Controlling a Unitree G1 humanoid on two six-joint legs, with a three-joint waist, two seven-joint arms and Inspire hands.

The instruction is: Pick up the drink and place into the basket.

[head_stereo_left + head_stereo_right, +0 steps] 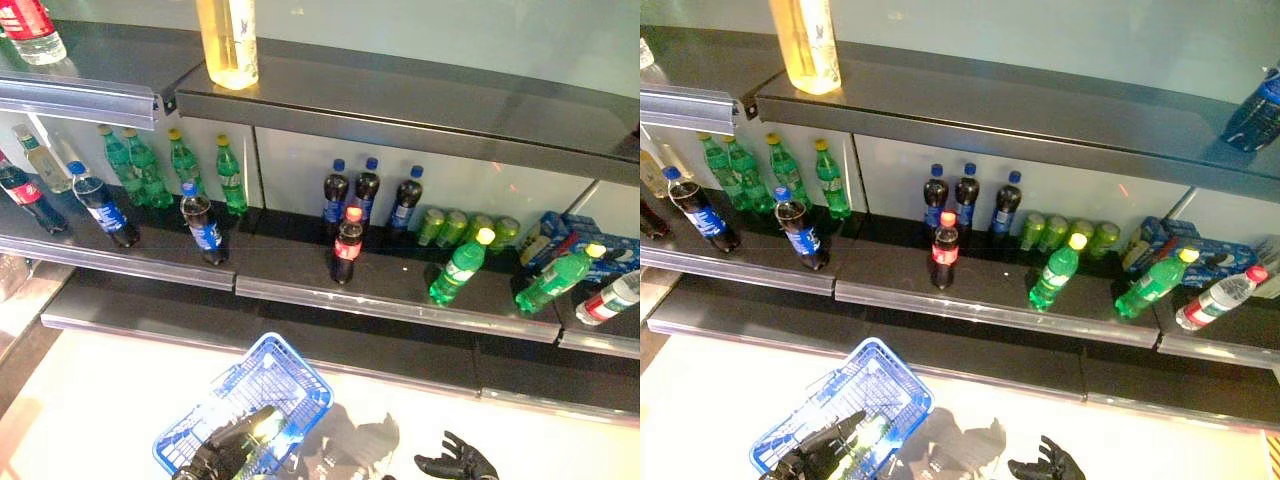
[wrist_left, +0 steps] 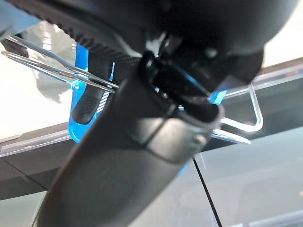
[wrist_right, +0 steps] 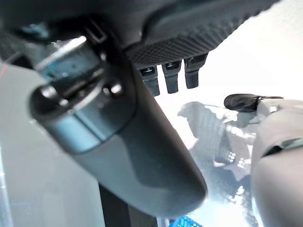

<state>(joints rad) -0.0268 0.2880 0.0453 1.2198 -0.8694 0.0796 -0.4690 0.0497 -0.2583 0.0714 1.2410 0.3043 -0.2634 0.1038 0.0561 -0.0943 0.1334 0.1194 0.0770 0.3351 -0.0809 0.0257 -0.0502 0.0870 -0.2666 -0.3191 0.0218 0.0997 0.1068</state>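
A dark cola bottle with a red cap and red label [image 1: 347,245] stands upright at the front of the middle shelf [image 1: 300,262], apart from both hands. Three blue-capped cola bottles [image 1: 366,195] stand behind it. The blue wire basket [image 1: 305,368] hangs low in front of the shelves. My left hand [image 1: 235,445] is over the basket, its fingers [image 2: 89,103] curled round the wire handle [image 2: 57,71]. Something pale shows in the basket beside that hand; I cannot tell what it is. My right hand [image 1: 455,462] is low at the right, fingers spread, holding nothing.
Green bottles [image 1: 175,160] and blue-labelled cola bottles [image 1: 205,225] stand to the left. Two green bottles [image 1: 455,270] lean at the right, with green cans [image 1: 465,225] and blue packs [image 1: 560,235] behind. A yellow bottle [image 1: 230,40] stands on the top shelf.
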